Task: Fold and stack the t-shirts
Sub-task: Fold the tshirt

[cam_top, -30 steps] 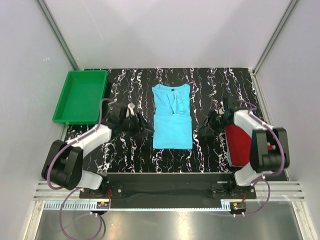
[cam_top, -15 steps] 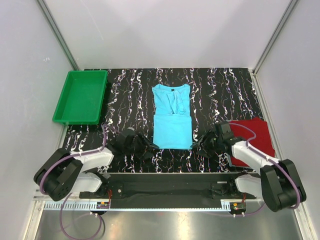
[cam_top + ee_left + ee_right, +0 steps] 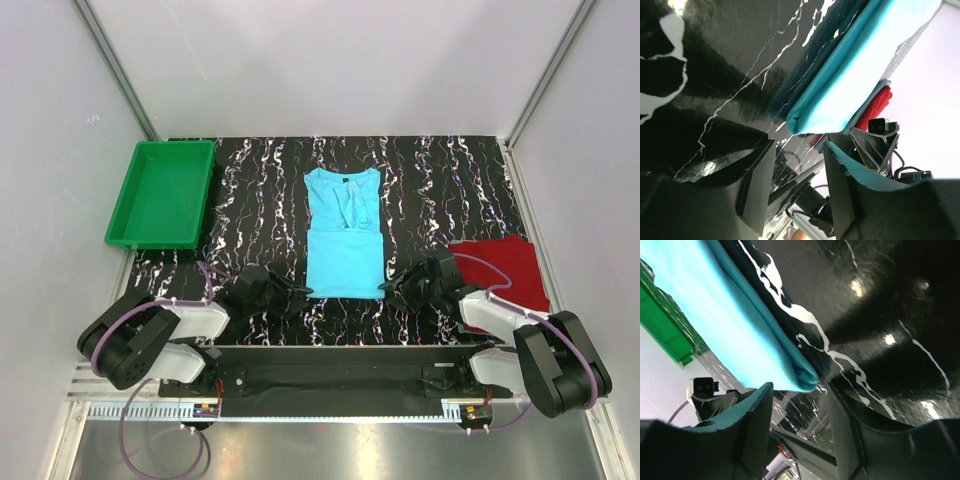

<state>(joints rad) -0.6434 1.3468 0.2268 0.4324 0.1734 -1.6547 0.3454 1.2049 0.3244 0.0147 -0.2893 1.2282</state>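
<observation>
Stretching across the scene is the black marbled bench (image 3: 250, 190), and the turquoise t-shirt (image 3: 345, 235) is lying lengthwise at its middle, sleeves tucked in, its near part looking doubled over. The dark red t-shirt (image 3: 510, 270) is sitting folded at the near right, well apart from it. The left gripper (image 3: 300, 292) and right gripper (image 3: 392, 290) are hovering low at the near edge, one at each side, both with jaws parted and holding nothing. Each is facing a folded corner, the near-left corner (image 3: 795, 125) and the near-right corner (image 3: 807, 377), just ahead of its fingertips. As I am judging it, a clean fold is depending on both grippers sliding onto all layers, pinching together, then lifting evenly so the edge is travelling far without skewing.
</observation>
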